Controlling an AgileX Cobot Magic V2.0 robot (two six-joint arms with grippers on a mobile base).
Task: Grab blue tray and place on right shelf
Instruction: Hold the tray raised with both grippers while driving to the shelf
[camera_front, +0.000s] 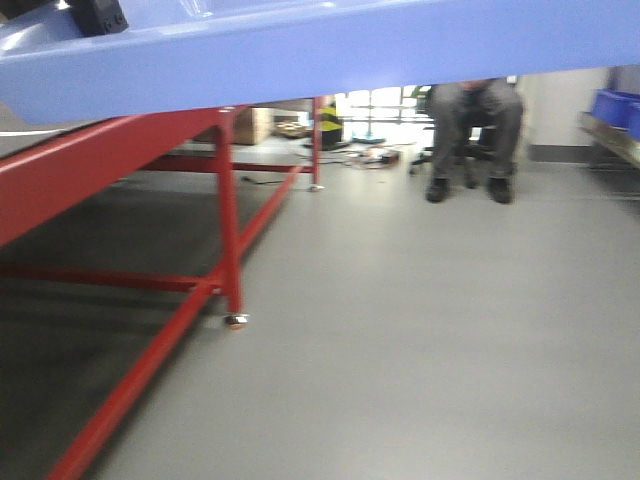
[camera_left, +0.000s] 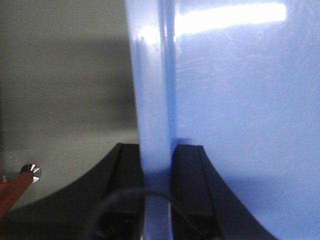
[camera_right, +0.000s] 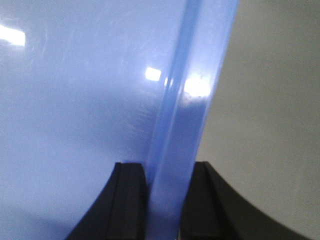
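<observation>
Grey, smooth floor (camera_front: 420, 330) is seen across the room, with a red metal frame (camera_front: 228, 220) standing at the left on small shiny feet. At the far side a seated person (camera_front: 475, 120) in dark trousers and dark shoes is shown. At the far right edge the right shelf (camera_front: 605, 135) is partly seen as a pale metal rail, and darker blue bins (camera_front: 615, 105) are carried on it.

The blue tray (camera_front: 300, 50) is held in the air, above the floor and well apart from that shelf. It spans the top of the front view, with its underside and edge turned to the camera. Its plastic is a light periwinkle blue, glossy enough that bright patches of light are reflected in it. Fine scratches are shown on its broad flat face in both wrist views. Its rim is rolled and thick, and is seen as a paler band running up the middle of each wrist view.

The left claw (camera_left: 157, 150) is closed on the rim at one side, with one black finger (camera_left: 127, 170) pressed against each face. The right claw (camera_right: 165, 170) is closed likewise on the rim at the other side. In each, only the thickness of the rim is left between the fingers.
</observation>
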